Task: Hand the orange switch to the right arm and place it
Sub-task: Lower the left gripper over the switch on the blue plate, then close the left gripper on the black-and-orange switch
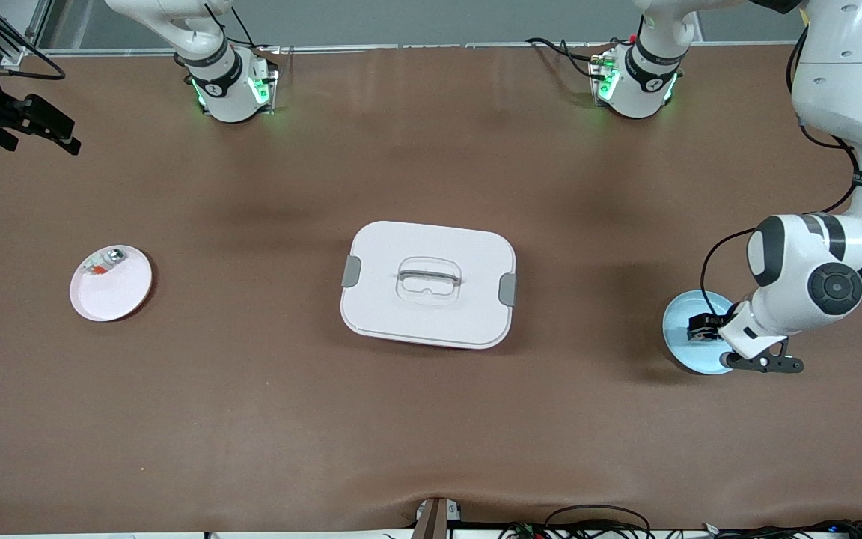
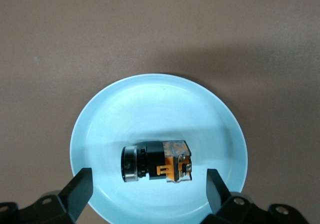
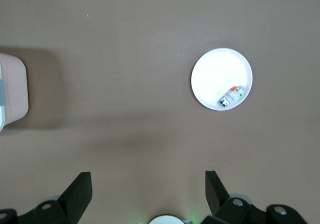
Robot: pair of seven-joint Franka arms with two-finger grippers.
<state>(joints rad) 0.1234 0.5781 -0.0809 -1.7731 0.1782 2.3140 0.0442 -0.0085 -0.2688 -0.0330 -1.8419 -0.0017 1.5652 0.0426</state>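
Orange switch [image 2: 157, 161], unlabelled, on blue plate [image 2: 125, 108]

Two round plates: one pale blue plate [image 1: 682, 352], one white plate [image 1: 113, 292]. Two small switch parts: one black-and-orange switch [image 2: 157, 161], one white-silver part [image 1: 105, 262]. One white rectangular lidded box [image 1: 429, 284]. Two white robot arms.

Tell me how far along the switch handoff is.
Nothing is done yet. The orange switch lies on its side in the blue plate. In hand: the left hand is open just over it, fingers either side, no grip. Left: grasp, handoff and placing. The right hand waits open, high over its end of the table.
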